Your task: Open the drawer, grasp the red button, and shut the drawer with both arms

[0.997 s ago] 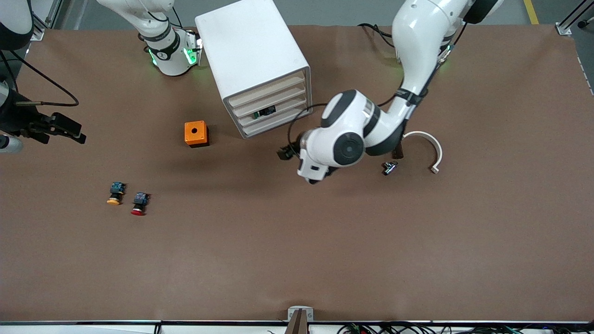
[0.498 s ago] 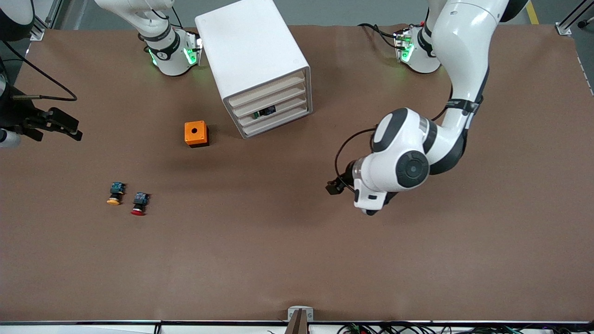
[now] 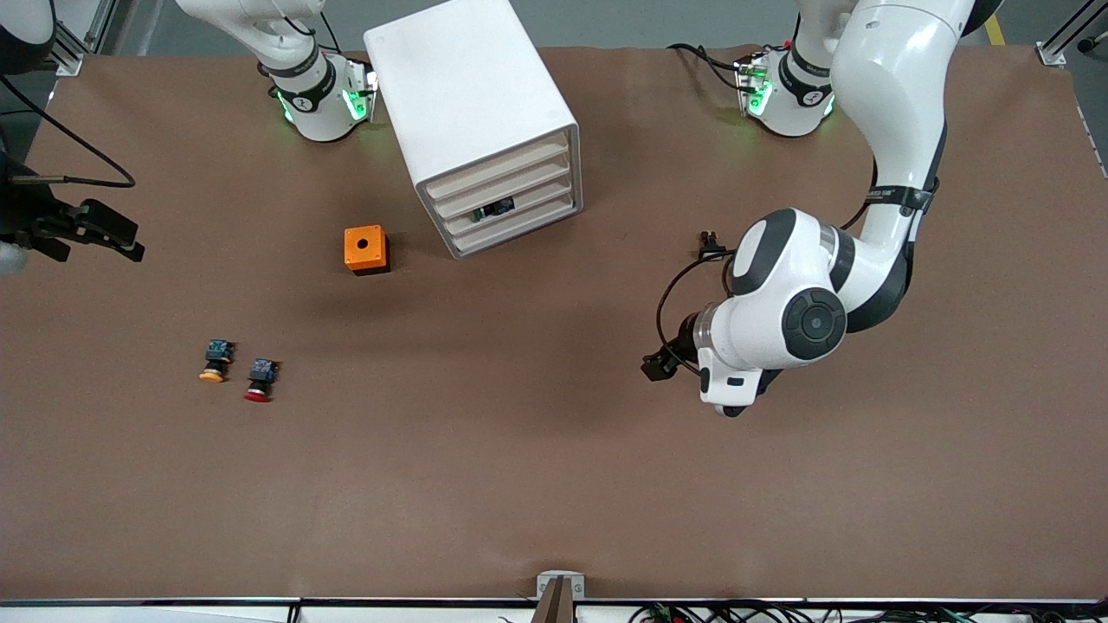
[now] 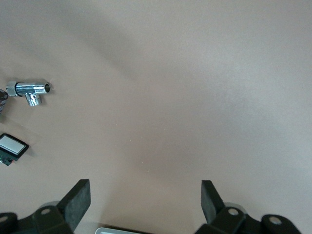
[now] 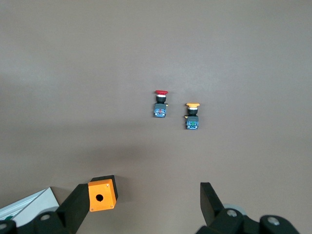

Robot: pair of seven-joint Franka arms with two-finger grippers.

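Observation:
The white cabinet stands at the robots' edge of the table with its four drawer fronts all shut; one shows a green-and-black part. The red-capped button lies on the table toward the right arm's end, beside a yellow-capped one. My right gripper hangs open and empty in the air at that end. My left gripper is open and empty over bare table, poking out to the left of its own wrist in the front view.
An orange box with a hole sits near the cabinet's front. A chrome valve fitting and a small black part with a white face lie by the left gripper. A small black piece lies beside the left arm.
The left arm has swung away from the cabinet's front toward its own end of the table and nearer the front camera. The right gripper has drifted slightly outward.

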